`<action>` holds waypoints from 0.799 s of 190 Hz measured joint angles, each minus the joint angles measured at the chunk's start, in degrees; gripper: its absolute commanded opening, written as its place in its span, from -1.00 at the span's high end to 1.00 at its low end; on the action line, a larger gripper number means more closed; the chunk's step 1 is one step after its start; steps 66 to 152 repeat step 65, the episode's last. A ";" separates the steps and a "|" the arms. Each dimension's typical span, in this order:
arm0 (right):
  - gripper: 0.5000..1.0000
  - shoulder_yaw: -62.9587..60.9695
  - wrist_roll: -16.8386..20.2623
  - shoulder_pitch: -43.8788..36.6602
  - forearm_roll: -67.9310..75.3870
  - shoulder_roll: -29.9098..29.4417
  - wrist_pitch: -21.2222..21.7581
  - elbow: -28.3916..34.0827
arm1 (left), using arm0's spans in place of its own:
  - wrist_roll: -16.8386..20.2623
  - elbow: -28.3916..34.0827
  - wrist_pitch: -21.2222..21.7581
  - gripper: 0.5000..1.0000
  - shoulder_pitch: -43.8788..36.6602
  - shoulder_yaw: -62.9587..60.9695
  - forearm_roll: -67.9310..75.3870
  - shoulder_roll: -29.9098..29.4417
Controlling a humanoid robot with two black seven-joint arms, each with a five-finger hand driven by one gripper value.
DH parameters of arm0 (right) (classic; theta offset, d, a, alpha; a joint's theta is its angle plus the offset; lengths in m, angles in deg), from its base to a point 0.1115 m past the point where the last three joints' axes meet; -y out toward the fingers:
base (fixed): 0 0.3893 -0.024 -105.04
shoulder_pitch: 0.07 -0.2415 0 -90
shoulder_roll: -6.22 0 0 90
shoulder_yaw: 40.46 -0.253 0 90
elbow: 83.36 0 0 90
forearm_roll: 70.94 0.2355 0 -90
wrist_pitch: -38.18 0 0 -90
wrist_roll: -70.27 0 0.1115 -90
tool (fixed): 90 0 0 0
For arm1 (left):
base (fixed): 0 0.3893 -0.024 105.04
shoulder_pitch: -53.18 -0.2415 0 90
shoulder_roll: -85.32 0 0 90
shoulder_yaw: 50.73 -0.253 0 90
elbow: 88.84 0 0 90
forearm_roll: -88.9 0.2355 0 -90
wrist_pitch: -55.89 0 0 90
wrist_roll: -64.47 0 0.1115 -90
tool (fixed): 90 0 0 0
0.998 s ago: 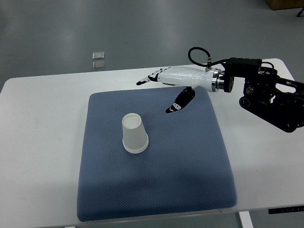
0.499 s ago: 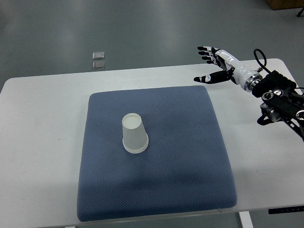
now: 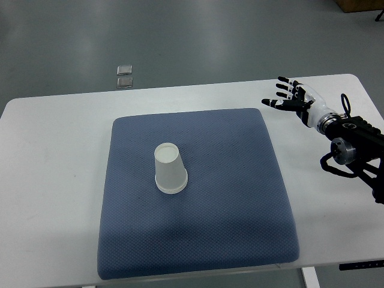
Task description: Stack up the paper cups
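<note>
Apparently stacked paper cups (image 3: pixel 170 169) sit inverted on the mat (image 3: pixel 228 198).

Single top view only — set high on the robot's own side, angled steeply down and forward. Far enough back to take in most of the white table (image 3: pixel 54 180), the blue mat (image 3: pixel 198 234) left of the right hand (image 3: pixel 298 99) — plus grey floor (image 3: pixel 192 36) beyond.
</note>
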 measured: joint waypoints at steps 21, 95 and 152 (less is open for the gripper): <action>-0.66 -3.37 0.49 1.38 0.23 -0.60 2.61 -0.06 | -0.03 0.00 0.00 -1.00 -0.01 0.00 0.00 0.00; -0.66 -7.82 0.23 2.57 0.27 -1.96 3.06 -0.54 | -0.03 0.00 0.00 -1.00 -0.02 0.00 0.00 0.00; -0.66 -7.82 0.23 2.57 0.27 -1.96 3.06 -0.54 | -0.03 0.00 0.00 -1.00 -0.02 0.00 0.00 0.00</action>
